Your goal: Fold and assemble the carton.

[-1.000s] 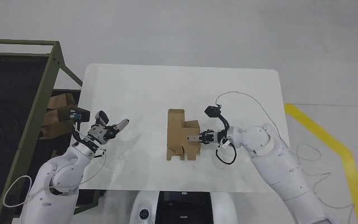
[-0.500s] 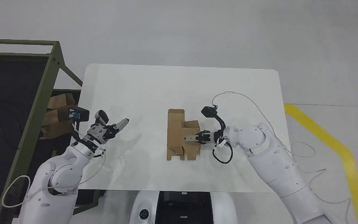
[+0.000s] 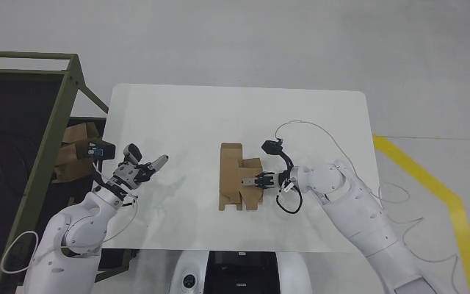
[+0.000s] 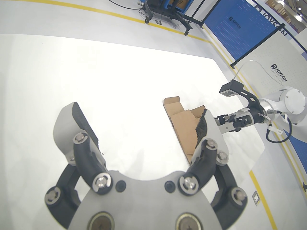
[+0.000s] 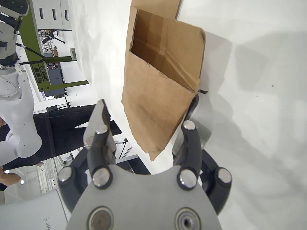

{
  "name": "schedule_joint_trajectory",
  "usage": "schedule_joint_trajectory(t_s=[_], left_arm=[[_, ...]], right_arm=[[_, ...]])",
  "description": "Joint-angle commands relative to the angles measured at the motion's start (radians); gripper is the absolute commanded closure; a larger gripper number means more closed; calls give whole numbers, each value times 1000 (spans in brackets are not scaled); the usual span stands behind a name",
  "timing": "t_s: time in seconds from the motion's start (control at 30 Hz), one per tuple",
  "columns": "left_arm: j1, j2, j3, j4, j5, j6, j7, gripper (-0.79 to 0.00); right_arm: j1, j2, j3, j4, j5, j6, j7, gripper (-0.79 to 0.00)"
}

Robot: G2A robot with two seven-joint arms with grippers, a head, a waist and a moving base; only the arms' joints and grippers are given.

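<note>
A brown carton (image 3: 236, 184) lies partly folded at the middle of the white table (image 3: 220, 110), one tall panel on its left side and an open pocket on its right. My right gripper (image 3: 255, 180) is at the carton's right edge, open. In the right wrist view a loose flap of the carton (image 5: 163, 72) reaches into the gap of the right gripper (image 5: 146, 107); one finger (image 5: 189, 111) touches the flap's corner. My left gripper (image 3: 150, 167) hovers open over the table's left part, well away from the carton (image 4: 183, 125), and the left gripper (image 4: 140, 116) holds nothing.
A green metal frame (image 3: 66, 88) stands off the table's left edge with flat cardboard pieces (image 3: 73, 151) inside it. A thin cable (image 3: 323, 128) loops over the table behind the right arm. The table's far half is bare.
The right arm has edged left, bringing its gripper closer onto the carton's right flap. The left arm and the carton have stayed where they were.
</note>
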Motion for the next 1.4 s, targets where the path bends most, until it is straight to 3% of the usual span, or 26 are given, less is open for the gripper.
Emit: schedule_joint_trajectory(t_s=[0.0,0.2,0.27,0.33,0.67,0.97,1.1,1.37], left_arm=[[1,0,-1,0,0,-1,0,-785],[2,1,-2,1,0,-4,3,-785],[2,1,-1,0,0,-3,4,-785],[3,1,-1,0,0,-3,4,-785],[2,5,-5,7,-74,-57,-32,-785],[-3,22,-22,28,-353,-221,-233,-785],[-2,37,-54,32,-460,-282,-352,-785],[-2,37,-54,32,-460,-282,-352,-785]], right_arm=[[2,0,-2,1,0,1,-2,-339],[0,1,-1,-4,0,1,-11,-215],[-4,3,1,-10,0,-4,-13,-74],[-9,5,6,-18,1,-17,-20,0],[-66,30,81,-128,39,-164,-23,0],[-144,62,181,-295,76,-317,-20,0],[-165,71,210,-350,111,-356,-12,0],[-166,72,212,-354,111,-356,-10,0]])
